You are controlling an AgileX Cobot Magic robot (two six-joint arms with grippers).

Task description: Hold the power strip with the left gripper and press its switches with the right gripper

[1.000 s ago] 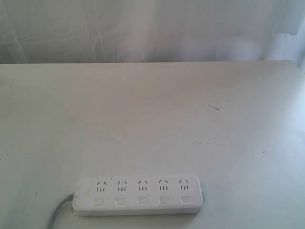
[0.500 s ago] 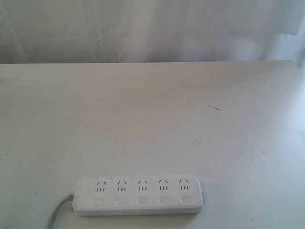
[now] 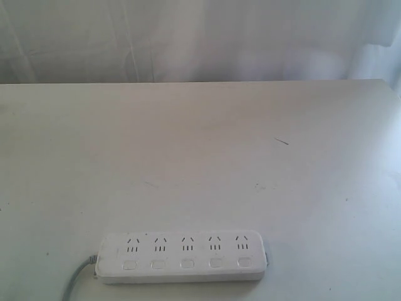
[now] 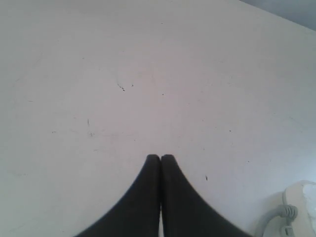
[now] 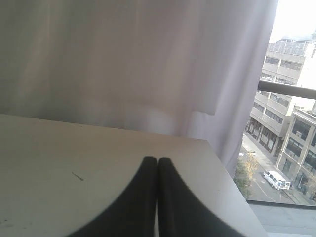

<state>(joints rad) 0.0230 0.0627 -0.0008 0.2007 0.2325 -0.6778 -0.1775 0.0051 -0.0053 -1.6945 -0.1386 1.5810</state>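
Observation:
The white power strip (image 3: 182, 257) lies flat near the table's front edge, its five socket groups in a row and a small white switch (image 3: 187, 264) under each. Its grey cord (image 3: 76, 282) leaves the left end; that end and cord also show in the left wrist view, power strip (image 4: 303, 195), cord (image 4: 274, 217). My left gripper (image 4: 160, 157) is shut on nothing, over bare table beside the cord end. My right gripper (image 5: 157, 159) is shut and empty, pointing at the table's far right corner. Neither arm shows in the exterior view.
The white table (image 3: 200, 157) carries a small dark scratch (image 3: 281, 141). A pale curtain (image 3: 188, 37) hangs behind its far edge. In the right wrist view the table edge (image 5: 227, 177) gives way to a window with buildings (image 5: 291, 123) outside.

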